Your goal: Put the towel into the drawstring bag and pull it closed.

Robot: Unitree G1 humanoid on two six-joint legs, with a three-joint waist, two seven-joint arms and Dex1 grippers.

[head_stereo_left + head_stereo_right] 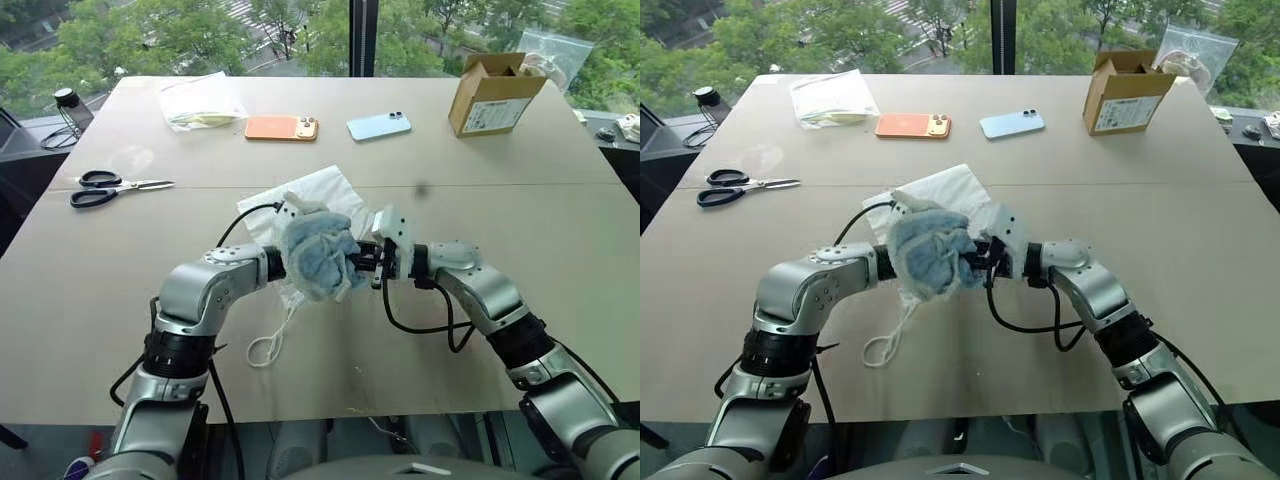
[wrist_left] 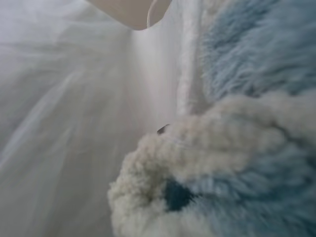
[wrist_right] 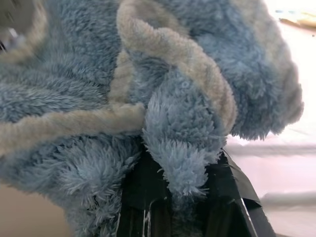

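Note:
The light-blue fluffy towel (image 1: 316,252) hangs bunched above the middle of the table between my two grippers. My right gripper (image 1: 362,258) comes in from the right and is shut on the towel; the right wrist view shows a fold of towel (image 3: 182,123) pinched between its black fingers (image 3: 140,197). My left gripper (image 1: 283,242) sits on the towel's left side, mostly covered by cloth, shut on the edge of the white drawstring bag (image 1: 322,190). The bag's sheer fabric (image 2: 74,123) lies right beside the towel (image 2: 247,173). Its cord loop (image 1: 265,348) dangles down to the table.
Scissors (image 1: 115,187) lie at the left. An orange phone (image 1: 282,127), a blue phone (image 1: 379,125) and a clear plastic bag (image 1: 203,103) sit at the far side. An open cardboard box (image 1: 493,93) stands at the far right corner.

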